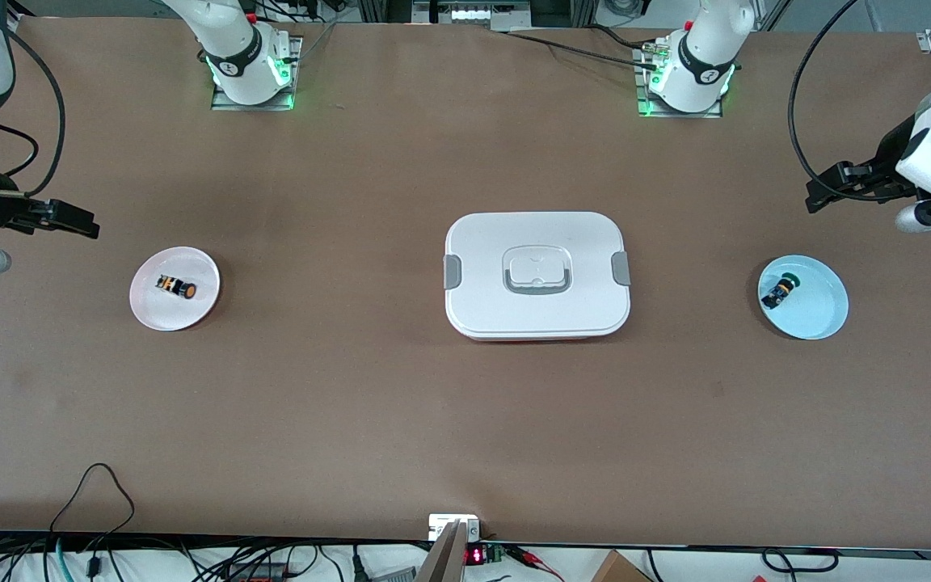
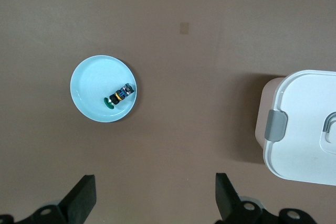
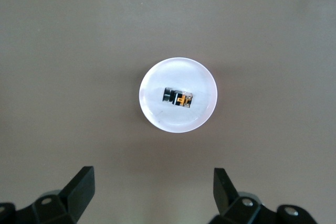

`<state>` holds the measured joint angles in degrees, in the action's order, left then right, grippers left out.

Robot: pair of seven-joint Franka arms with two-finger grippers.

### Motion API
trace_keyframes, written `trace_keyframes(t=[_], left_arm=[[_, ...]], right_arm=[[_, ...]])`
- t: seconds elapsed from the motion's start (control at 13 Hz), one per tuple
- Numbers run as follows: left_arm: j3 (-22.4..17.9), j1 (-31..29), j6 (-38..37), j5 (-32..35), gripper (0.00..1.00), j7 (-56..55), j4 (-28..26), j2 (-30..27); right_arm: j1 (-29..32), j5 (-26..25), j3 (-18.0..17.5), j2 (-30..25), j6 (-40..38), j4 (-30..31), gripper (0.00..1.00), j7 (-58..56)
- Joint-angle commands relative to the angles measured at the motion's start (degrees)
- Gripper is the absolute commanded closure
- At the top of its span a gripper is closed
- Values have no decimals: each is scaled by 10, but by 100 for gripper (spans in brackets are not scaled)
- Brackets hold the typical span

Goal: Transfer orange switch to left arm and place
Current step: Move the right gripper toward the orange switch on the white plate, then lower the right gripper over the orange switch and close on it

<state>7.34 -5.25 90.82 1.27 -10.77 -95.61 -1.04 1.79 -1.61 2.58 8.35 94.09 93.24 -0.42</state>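
Observation:
The orange switch [image 1: 176, 286] lies on its side on a small pale pink plate [image 1: 150, 311] toward the right arm's end of the table. In the right wrist view the switch [image 3: 177, 98] lies in the middle of that plate [image 3: 157, 124]. My right gripper [image 1: 82, 221] hangs open and empty over bare table beside the plate; its fingers stand wide apart [image 3: 153, 174]. The white box [image 1: 482, 242] stands closed at the table's middle. My left gripper [image 1: 817, 194] hangs open and empty [image 2: 156, 182] over the left arm's end; the box's end [image 2: 304, 124] shows in its view.
A light blue plate [image 1: 821, 315] toward the left arm's end holds a black switch with a green cap [image 1: 778, 291], also in the left wrist view [image 2: 119, 96]. Cables and a small device [image 1: 453, 527] lie along the table edge nearest the front camera.

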Motion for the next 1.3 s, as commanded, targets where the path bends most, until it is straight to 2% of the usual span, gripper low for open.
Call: trace_keyframes(t=[0.0, 0.38, 0.77, 1.0, 1.23], left_arm=[[1, -4, -14, -12, 0, 4, 17, 8], [1, -7, -14, -12, 0, 4, 17, 8], [1, -7, -14, -12, 0, 4, 17, 9], [1, -7, -14, -12, 0, 4, 17, 9], [1, -7, -14, -12, 0, 4, 17, 9]], right_arm=[[8, -9, -1, 30, 21, -10, 0, 2], [10, -10, 1, 66, 63, 5, 0, 3], [26, -10, 3, 86, 191, 101, 0, 5], [30, -2, 3, 110, 221, 134, 0, 6], [27, -3, 3, 143, 232, 137, 0, 21]])
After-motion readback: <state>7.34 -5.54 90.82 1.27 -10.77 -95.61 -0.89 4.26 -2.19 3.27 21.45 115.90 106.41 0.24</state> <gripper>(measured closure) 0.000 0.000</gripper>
